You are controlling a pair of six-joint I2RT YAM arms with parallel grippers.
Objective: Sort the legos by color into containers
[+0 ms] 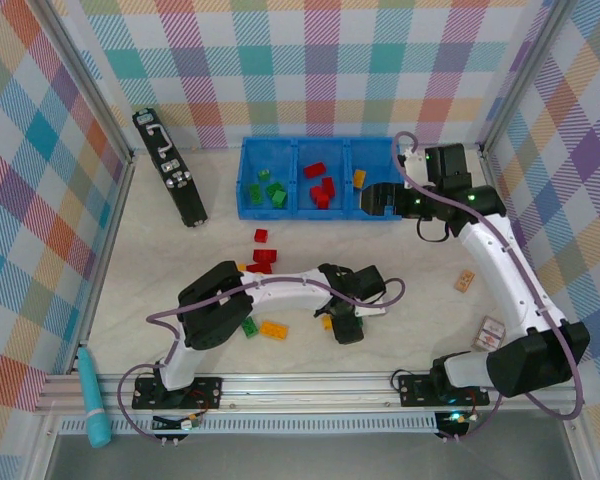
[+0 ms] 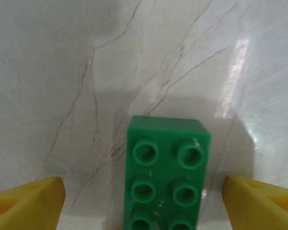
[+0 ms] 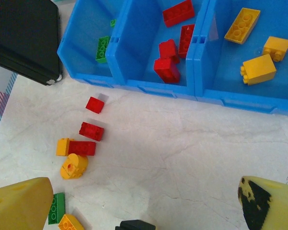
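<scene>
Green lego (image 2: 167, 177) on table (image 2: 62, 72), centred between spread jaws of left end effector (image 2: 143, 194).

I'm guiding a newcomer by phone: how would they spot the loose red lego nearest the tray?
Find the blue tray at the far side of the table. Just in front of its left compartment, which holds green bricks, lies a small red lego. It is the smallest and closest to the tray; the other loose red legos lie nearer the arms.
</scene>
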